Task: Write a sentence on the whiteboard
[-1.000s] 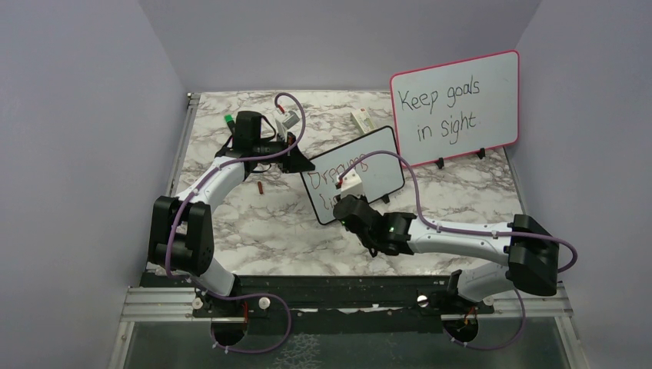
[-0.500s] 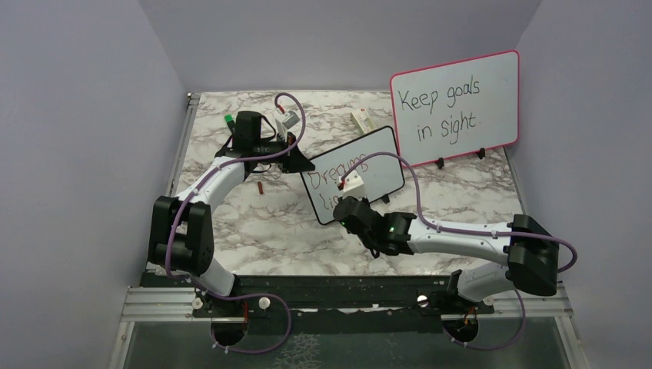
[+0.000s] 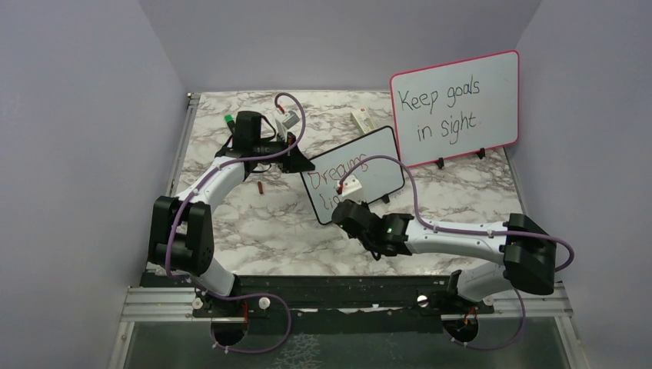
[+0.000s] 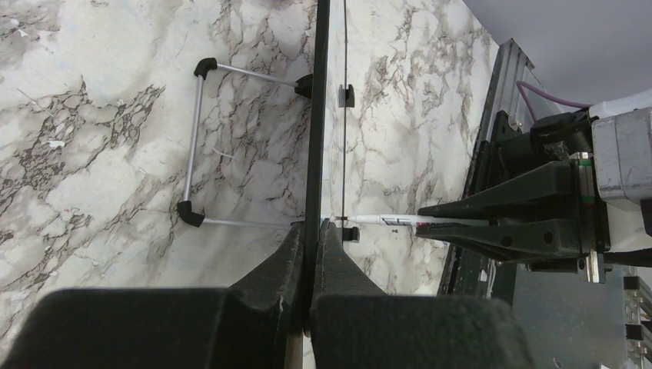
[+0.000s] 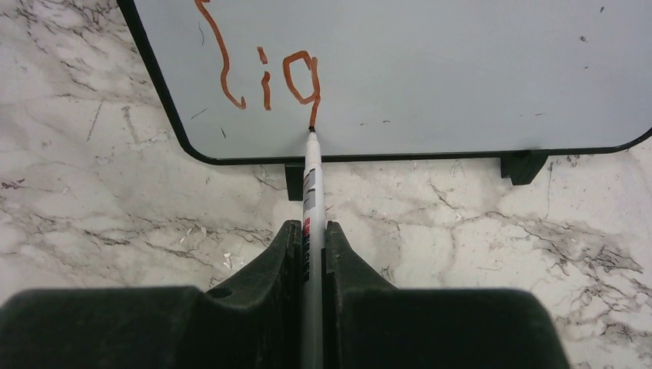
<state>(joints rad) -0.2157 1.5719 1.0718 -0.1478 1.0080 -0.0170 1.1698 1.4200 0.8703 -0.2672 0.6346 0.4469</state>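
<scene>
The black-framed whiteboard [image 3: 373, 165] stands tilted mid-table; it fills the top of the right wrist view [image 5: 461, 69] and shows edge-on in the left wrist view [image 4: 317, 115]. The red sentence [image 3: 332, 175] reads "Dreams" above "Lig" [image 5: 265, 77]. My left gripper [image 4: 311, 229] is shut on the board's edge, at its upper left corner [image 3: 301, 164]. My right gripper [image 5: 311, 227] is shut on a white marker [image 5: 311, 181] whose tip touches the board at the tail of the "g". The marker also shows in the left wrist view [image 4: 384, 220]. My right gripper sits at the board's lower left [image 3: 344, 209].
A larger pink-framed board [image 3: 455, 108] with black "Keep goals in sight" stands at the back right. A small white box [image 3: 363, 119] lies behind the boards. A small red cap [image 3: 261, 187] lies on the marble table [image 3: 261, 223] left of the board.
My right arm has shifted slightly left and toward the near edge along the board's lower line, with the marker in it. The left arm and the board have not moved.
</scene>
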